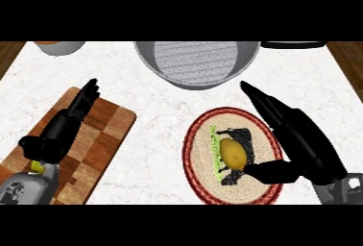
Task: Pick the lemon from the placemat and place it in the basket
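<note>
A yellow lemon (233,151) lies on a round woven placemat (202,149) with a red rim, at the lower right of the counter. My right hand (306,144) hangs just right of the lemon, fingers straight and pointing up toward the basket, thumb reaching in under the lemon's near end. Nothing is curled round the fruit. The grey basket (196,61) stands at the top middle, its inside showing only ribbed lining. My left hand (62,127) rests open over the wooden board at the left, fingers straight.
A wooden cutting board (99,139) lies at the lower left under the left arm. A white bowl (58,46) sits at the top left edge and a dark object (294,44) at the top right. White marble counter lies between placemat and basket.
</note>
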`<state>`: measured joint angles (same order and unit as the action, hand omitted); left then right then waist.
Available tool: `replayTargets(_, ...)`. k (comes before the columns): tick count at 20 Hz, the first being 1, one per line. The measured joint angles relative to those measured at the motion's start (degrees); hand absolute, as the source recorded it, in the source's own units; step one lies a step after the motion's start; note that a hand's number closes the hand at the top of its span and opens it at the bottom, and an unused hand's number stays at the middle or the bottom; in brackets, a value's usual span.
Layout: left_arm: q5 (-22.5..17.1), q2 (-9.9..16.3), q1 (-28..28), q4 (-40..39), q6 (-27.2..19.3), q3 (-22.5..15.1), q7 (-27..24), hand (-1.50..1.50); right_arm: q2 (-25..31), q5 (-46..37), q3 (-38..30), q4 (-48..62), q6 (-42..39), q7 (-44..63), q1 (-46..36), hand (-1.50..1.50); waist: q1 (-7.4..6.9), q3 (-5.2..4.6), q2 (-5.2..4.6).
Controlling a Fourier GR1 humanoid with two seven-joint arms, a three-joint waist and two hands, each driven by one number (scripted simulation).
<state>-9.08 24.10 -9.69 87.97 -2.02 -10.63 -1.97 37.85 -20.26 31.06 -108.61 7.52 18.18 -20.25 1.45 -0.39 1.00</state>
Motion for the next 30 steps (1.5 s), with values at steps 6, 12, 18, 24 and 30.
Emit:
replayTargets(6,0.11,-0.36,-0.48,0.30,0.33,0.10,0.26,0.00,8.07,8.48,-0.76,-8.45,-18.43,15.33,-5.22,-1.50,-0.45,0.08,-0.35)
replayTargets(12,0.19,-0.43,0.43,2.70,1.00,0.86,1.55,0.00,13.11,23.51,-8.18,-16.63,-29.81,26.19,-5.42,-1.50,-0.84,0.26,-0.62)
replayTargets(18,0.82,-1.23,0.34,2.50,3.01,2.70,1.56,0.00,14.40,30.32,-18.37,-19.30,-36.31,28.25,-2.55,-1.50,-1.09,0.35,-0.83)
replayTargets(24,2.75,-3.22,-0.41,0.61,4.23,3.63,0.31,0.00,7.89,22.72,-19.75,-17.57,-37.69,24.04,2.27,-1.50,-1.33,0.40,-0.98)
replayTargets(30,3.89,-4.47,-0.46,0.67,5.02,4.45,0.70,0.00,-0.04,10.23,-16.18,-13.40,-34.53,15.68,7.91,-1.50,-1.48,0.42,-1.02)
